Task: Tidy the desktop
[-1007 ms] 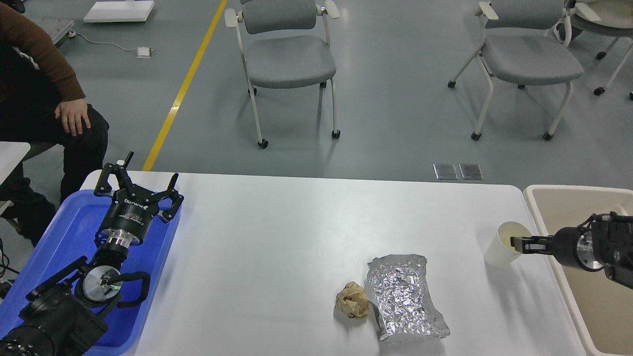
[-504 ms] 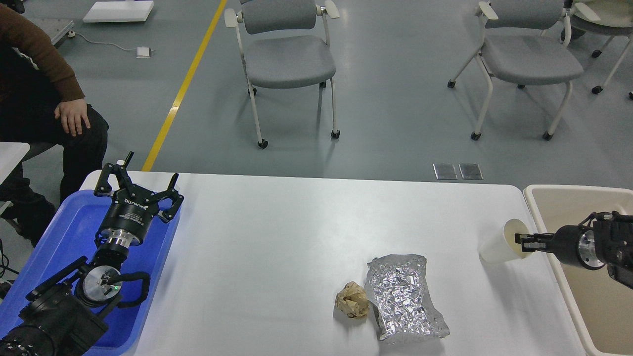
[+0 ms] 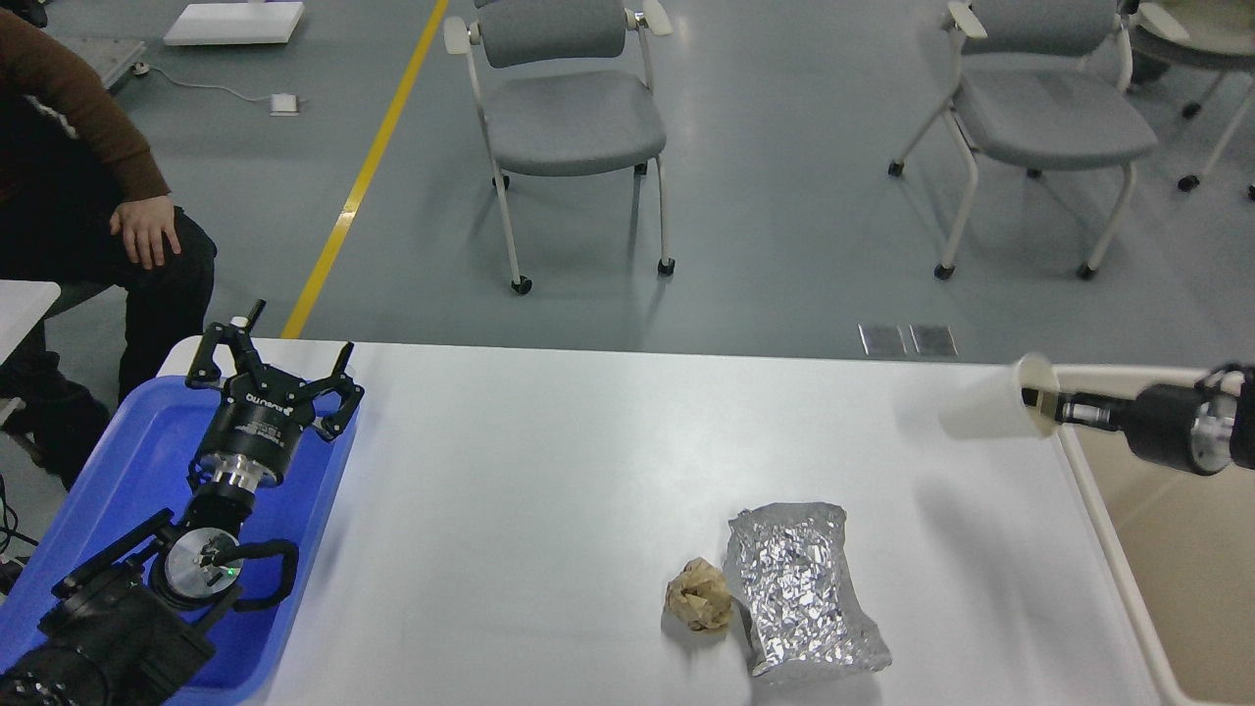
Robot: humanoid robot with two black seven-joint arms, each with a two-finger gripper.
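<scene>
The white desktop (image 3: 588, 471) fills the lower view. My right gripper (image 3: 1037, 400) is shut on the rim of a white paper cup (image 3: 995, 410) and holds it tipped on its side in the air above the desktop's right end. A crumpled brown paper ball (image 3: 699, 594) and a crinkled silver foil bag (image 3: 799, 586) lie side by side near the front of the desktop. My left gripper (image 3: 275, 358) is open and empty above the blue tray (image 3: 118, 471) at the left.
A beige tub (image 3: 1177, 549) stands past the desktop's right edge. Two grey chairs (image 3: 569, 108) stand on the floor behind the desk. A seated person (image 3: 88, 196) is at the far left.
My right gripper has lifted the paper cup off the desktop, up and slightly right, and the cup now lies tipped sideways. The left arm has not moved.
</scene>
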